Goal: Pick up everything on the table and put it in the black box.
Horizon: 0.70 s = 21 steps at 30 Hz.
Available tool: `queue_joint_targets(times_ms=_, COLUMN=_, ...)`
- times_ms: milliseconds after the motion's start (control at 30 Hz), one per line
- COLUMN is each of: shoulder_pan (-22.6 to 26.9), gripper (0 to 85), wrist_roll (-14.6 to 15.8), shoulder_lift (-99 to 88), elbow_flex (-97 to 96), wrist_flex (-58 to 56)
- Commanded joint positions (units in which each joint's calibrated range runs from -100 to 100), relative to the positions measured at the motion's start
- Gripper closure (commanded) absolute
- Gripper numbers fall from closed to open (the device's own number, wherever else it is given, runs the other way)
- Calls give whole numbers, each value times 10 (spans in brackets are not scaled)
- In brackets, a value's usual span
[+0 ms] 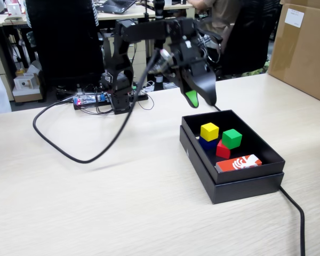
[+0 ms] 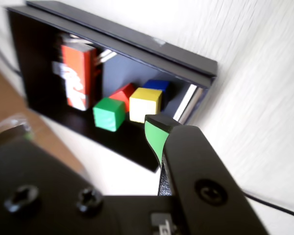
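Observation:
All the cubes lie inside the black box [image 1: 232, 184]. The yellow cube [image 1: 209, 131] rests on the blue cube [image 1: 207, 142], and the green cube [image 1: 232, 138] leans on the red cube [image 1: 223, 150]. The wrist view shows the same: yellow cube [image 2: 145, 104], green cube [image 2: 108, 113], red cube [image 2: 123, 94] and blue cube [image 2: 157, 84] in the black box [image 2: 137, 36]. My gripper [image 1: 201, 101] hangs in the air above the box's far edge, open and empty. Its green-padded fingertip [image 2: 155, 134] points toward the cubes. No cube lies on the table [image 1: 96, 202].
A red-and-white packet [image 1: 239, 162] lies in the box's near end. A thick black cable [image 1: 69, 152] loops over the table on the left, and another runs off past the box at the right. A brown carton [image 1: 304, 48] stands at the far right. The arm's base [image 1: 117, 85] is behind.

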Motion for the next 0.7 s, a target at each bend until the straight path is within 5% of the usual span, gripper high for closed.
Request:
queue_joint_targets(times_ms=0, shoulder_pan=-21, gripper=356, wrist_roll=-21, shoulder_lift=-151, elbow_flex=-4, wrist_flex=0)
queue_joint_targets(times_ms=300, shoulder_pan=-90, gripper=358, wrist_roll=-39, shoulder_lift=-398, elbow_flex=-171, wrist_flex=7)
queue_joint_targets(times_ms=667, shoulder_pan=-135, gripper=335, wrist_roll=-60, shoulder_lift=-679, elbow_flex=-627, wrist_flex=272)
